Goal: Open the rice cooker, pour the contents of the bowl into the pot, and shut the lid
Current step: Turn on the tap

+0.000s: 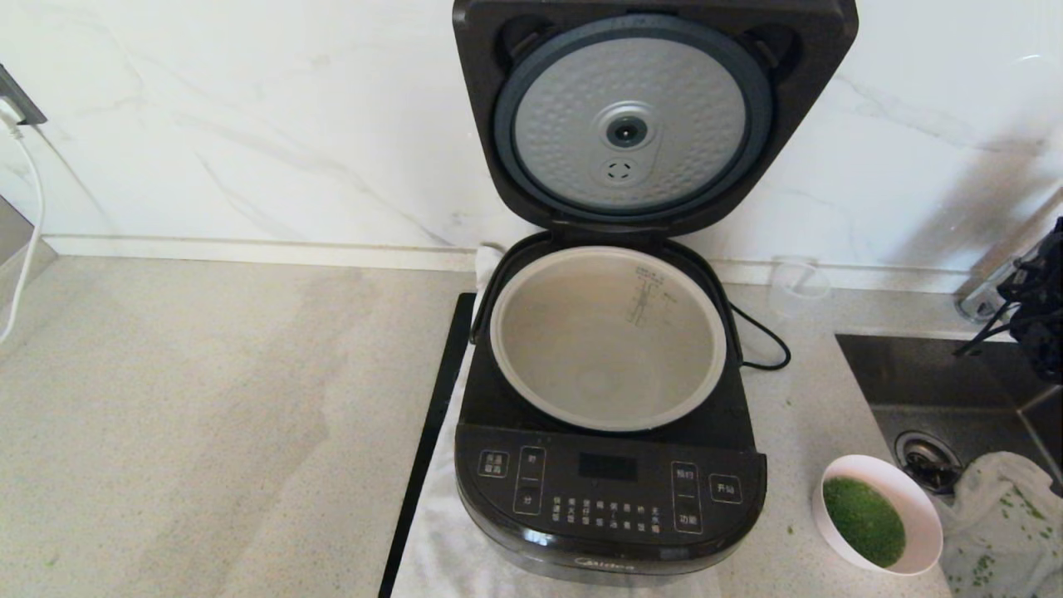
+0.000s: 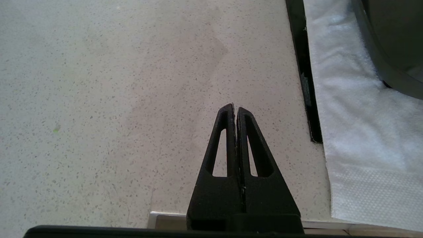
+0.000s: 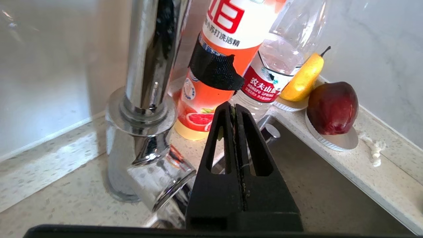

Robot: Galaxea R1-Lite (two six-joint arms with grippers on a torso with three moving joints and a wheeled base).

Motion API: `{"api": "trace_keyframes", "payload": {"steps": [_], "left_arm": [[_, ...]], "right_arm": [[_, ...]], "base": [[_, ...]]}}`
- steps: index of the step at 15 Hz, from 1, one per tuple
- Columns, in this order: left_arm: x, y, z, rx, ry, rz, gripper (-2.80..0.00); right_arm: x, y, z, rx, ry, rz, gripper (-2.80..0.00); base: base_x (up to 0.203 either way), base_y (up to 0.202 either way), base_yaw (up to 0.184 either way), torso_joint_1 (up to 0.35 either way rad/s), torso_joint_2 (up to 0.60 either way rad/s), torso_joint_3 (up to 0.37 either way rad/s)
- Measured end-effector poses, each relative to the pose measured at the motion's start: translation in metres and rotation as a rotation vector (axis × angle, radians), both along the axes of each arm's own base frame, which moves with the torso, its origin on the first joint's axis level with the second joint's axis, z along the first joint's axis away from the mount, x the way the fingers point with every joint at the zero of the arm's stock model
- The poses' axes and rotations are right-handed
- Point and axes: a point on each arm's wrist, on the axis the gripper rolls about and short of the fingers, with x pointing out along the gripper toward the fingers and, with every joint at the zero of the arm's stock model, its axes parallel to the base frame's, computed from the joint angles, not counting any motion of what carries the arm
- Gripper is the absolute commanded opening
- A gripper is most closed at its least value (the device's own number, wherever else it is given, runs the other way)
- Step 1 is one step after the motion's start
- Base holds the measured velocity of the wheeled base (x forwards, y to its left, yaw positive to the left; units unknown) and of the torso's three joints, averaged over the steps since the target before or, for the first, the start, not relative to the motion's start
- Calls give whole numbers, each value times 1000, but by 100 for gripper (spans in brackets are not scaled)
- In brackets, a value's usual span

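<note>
Both hands are pressed together and hold nothing: the right hand (image 3: 234, 109) is over the sink by the tap, the left hand (image 2: 235, 110) over the bare tabletop (image 2: 99, 99). To the right of the open rice cooker (image 1: 610, 490), the bowl (image 1: 880, 515) of green bits (image 1: 864, 521) looks light, hard and slippery, so its thin rim on the sink side seems the best place to pinch it.

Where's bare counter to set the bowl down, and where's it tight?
Free: the speckled beige countertop left of the black strip beside the glossy black rice cooker. Crowded: right of the cooker, where the small white bowl of green bits sits between cooker, steel sink and crumpled white cloth.
</note>
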Motion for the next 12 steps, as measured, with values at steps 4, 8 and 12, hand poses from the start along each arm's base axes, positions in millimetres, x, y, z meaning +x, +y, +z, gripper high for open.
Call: {"api": "trace_keyframes", "payload": {"steps": [4,8,12], "left_arm": [[0,0,0,0,0,0,-280],[0,0,0,0,0,0,-280],[0,0,0,0,0,0,-280]], "right_arm": [[8,-6,-5,-18,8,-12,-280],[7,-9,-6,-29,26,-46,-280],[5,-10,-7,-33,52,-80,-280]], "base": [[0,0,0,0,0,0],[0,0,0,0,0,0],[0,0,0,0,0,0]]}}
